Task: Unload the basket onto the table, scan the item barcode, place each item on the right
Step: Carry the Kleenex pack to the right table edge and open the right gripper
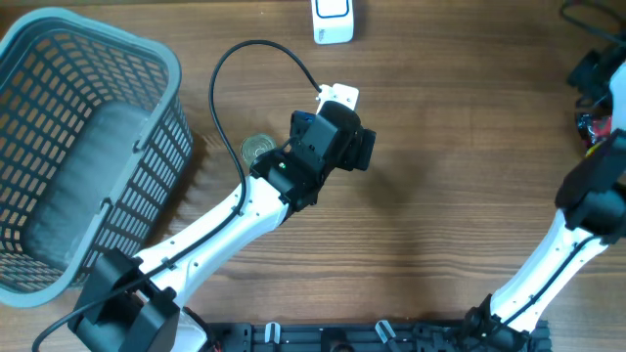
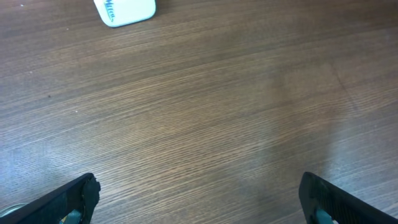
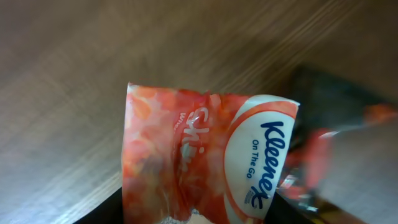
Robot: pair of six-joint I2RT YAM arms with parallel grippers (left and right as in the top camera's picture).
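Kleenex tissue pack (image 3: 205,162): off the wooden surface (image 2: 217,93), tilted, rising from between the right claw's fingers.
Right claw (image 3: 196,214): opening around the pack's lower end.
Left claw (image 2: 202,202): fingers wide apart, holding nothing, above the surface.

Grey mesh basket (image 1: 147,59) hogs the table's (image 1: 440,196) left edge up to the top-left corner. The left arm (image 1: 225,220) reaches from the bottom-left corner to about mid-table, with a small round metallic thing (image 1: 257,149) just beside the left gripper (image 1: 342,145). White box (image 1: 333,20) sits at the top edge, and the right arm (image 1: 572,235) runs up the right edge, where a bit of a red-orange pack (image 1: 590,125) peeks out.
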